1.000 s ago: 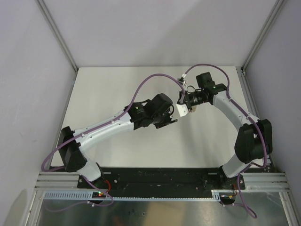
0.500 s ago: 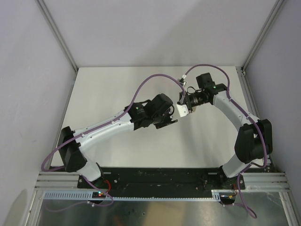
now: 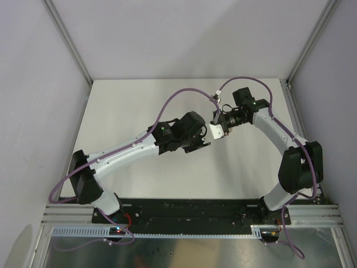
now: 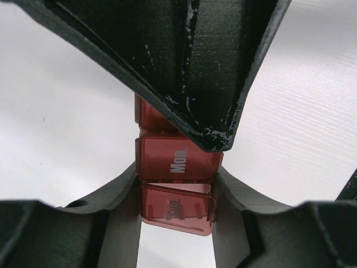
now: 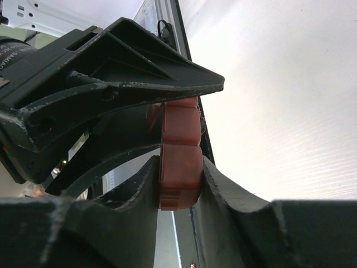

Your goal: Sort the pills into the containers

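Starting at the near edge, both arms reach inward from their bases and meet over the middle of the white table (image 3: 128, 106), well apart from its side and far edges. The left gripper (image 4: 177, 187) is clamped across the dark red strip of containers (image 4: 167, 159), its fingers pressing the sides of the "Mon." compartment, with "Sun." nearer the camera. Facing it, the right gripper (image 5: 179, 170) pinches the same strip, fingers touching both its edges. Beyond them, tabletop runs on to the grey walls (image 3: 184, 39).
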Robot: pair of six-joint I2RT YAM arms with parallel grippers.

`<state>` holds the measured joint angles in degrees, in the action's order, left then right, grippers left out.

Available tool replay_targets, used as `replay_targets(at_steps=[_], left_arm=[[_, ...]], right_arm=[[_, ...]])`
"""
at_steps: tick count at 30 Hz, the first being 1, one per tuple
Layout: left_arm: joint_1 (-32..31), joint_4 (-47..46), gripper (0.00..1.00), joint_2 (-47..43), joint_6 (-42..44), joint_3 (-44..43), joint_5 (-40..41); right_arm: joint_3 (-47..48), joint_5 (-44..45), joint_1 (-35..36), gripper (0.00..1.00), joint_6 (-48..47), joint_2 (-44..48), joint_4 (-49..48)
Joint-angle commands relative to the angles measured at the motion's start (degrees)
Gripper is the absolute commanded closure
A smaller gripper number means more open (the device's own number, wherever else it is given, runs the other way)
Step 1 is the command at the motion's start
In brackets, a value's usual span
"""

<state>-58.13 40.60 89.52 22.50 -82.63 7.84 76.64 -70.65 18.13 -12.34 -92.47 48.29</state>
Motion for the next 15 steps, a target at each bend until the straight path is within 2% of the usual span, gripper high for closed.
replay_targets(at_steps=[1,5,8,11,15], left_arm=[[0.0,-1.0,1.0,-1.52,0.34,-0.76,1.68],[0.03,-1.05,1.0,-1.42,0.45,-0.72,1.87],[0.09,-1.04,1.0,-1.38,0.33,-0.69,1.75],[0.12,-1.05,1.0,-1.3,0.23,-0.77,1.48],[0.12,-1.03,1.0,-1.29,0.06,-1.07,1.06]], right_arm=[[1.76,-1.3,0.7,0.71,-1.73,1.35,1.83],[1.76,-0.76,0.9,0.96,-2.2,1.45,2.19],[1.8,-1.07,0.96,0.99,-2.35,1.49,2.27],[1.76,-1.4,1.02,0.99,-2.22,1.62,2.12],[1.76,-1.2,1.01,0.77,-1.9,2.06,1.97]])
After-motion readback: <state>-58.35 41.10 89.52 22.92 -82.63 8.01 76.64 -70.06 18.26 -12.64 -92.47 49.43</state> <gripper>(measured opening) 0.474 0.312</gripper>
